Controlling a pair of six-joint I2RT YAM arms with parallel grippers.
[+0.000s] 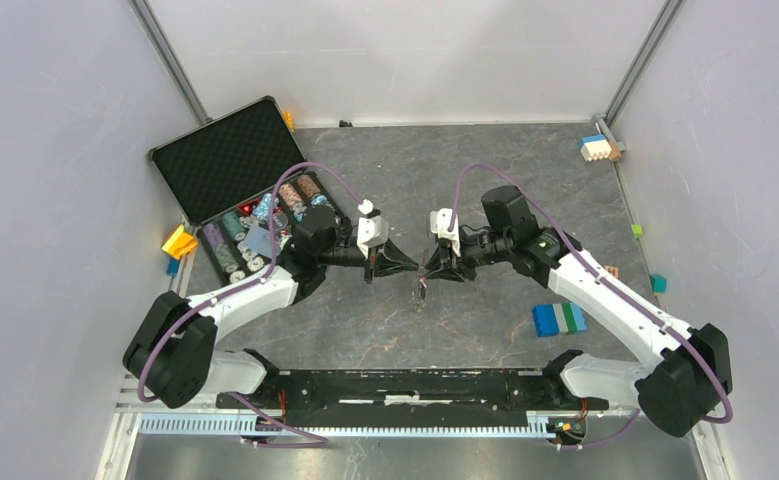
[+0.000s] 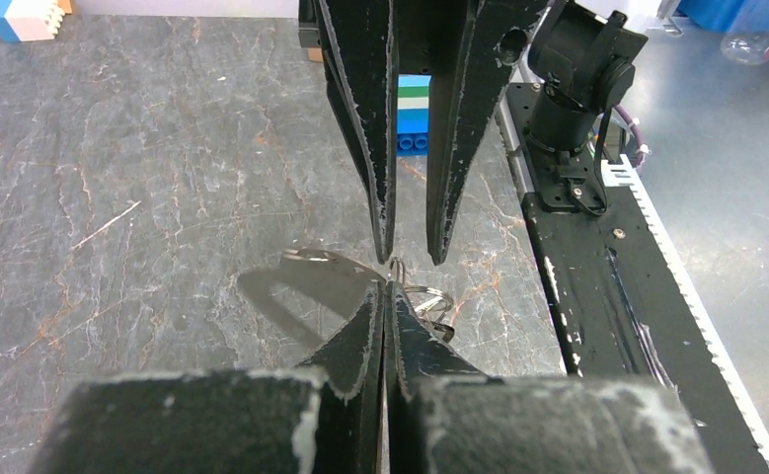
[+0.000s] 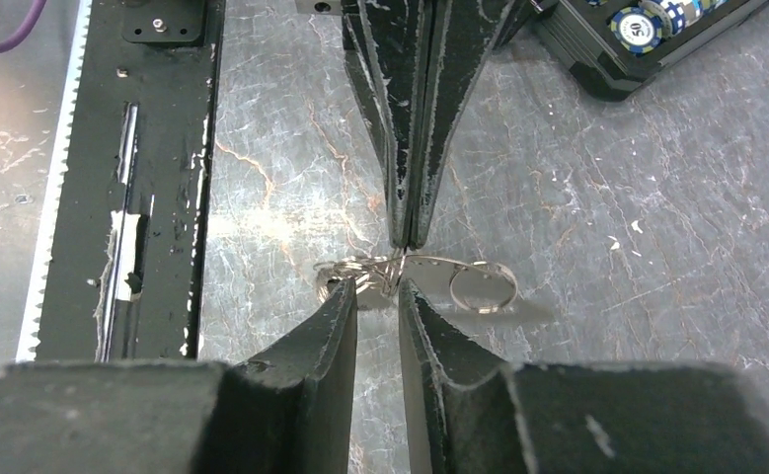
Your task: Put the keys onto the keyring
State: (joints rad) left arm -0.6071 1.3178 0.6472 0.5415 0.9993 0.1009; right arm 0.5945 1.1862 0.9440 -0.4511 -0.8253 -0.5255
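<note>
left gripper [image 3: 405, 235] jaws pinched on keyring [image 3: 370, 275] | right gripper [image 3: 377, 291] jaws apart, seemingly straddling it | tabletop [image 1: 365, 320] centre | rings resolve only in wrist views

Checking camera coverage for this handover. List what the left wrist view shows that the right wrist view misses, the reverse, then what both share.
Left wrist only: the blue, green and white block beyond the right gripper, and the right arm's base. Right wrist only: the case of poker chips. Both: the left gripper, jaws shut on the keyring, facing the right gripper, jaws slightly apart, over the grey marbled table beside the black rail.
</note>
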